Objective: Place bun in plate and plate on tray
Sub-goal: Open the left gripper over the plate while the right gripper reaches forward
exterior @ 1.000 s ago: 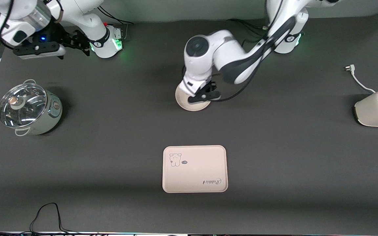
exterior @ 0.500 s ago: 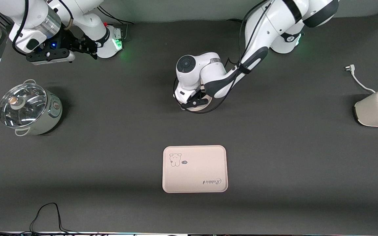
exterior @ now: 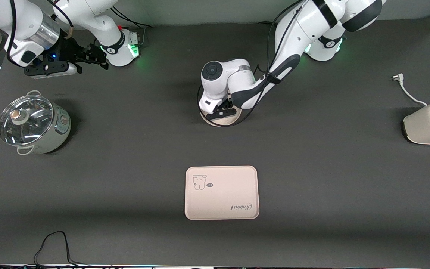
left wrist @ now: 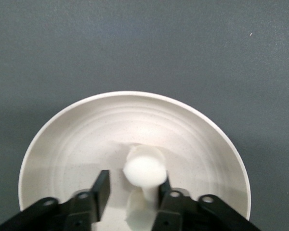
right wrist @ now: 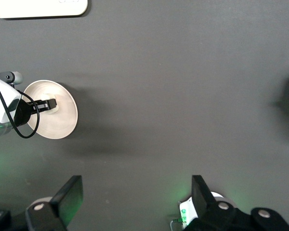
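Observation:
The round cream plate (exterior: 218,121) lies on the dark table, farther from the front camera than the tray (exterior: 221,192). My left gripper (exterior: 222,112) is low over the plate. In the left wrist view the off-white bun (left wrist: 144,167) rests in the plate (left wrist: 77,139) between the open fingers of the left gripper (left wrist: 133,182). It touches one finger (left wrist: 164,191) and stands apart from the other. The bun is hidden under the hand in the front view. My right gripper (exterior: 99,61) waits open and empty in the air by its own base; it also shows in the right wrist view (right wrist: 135,195).
A pot with a glass lid (exterior: 32,125) stands toward the right arm's end. A cream toaster (exterior: 429,123) with its loose plug cable (exterior: 405,87) stands toward the left arm's end. A black cable (exterior: 54,243) lies near the front edge. The right wrist view shows the plate (right wrist: 62,120) and a tray corner (right wrist: 38,7).
The left arm has come down low over the plate and folded closer to it. The right arm has shifted a little near its base. The tray has not moved.

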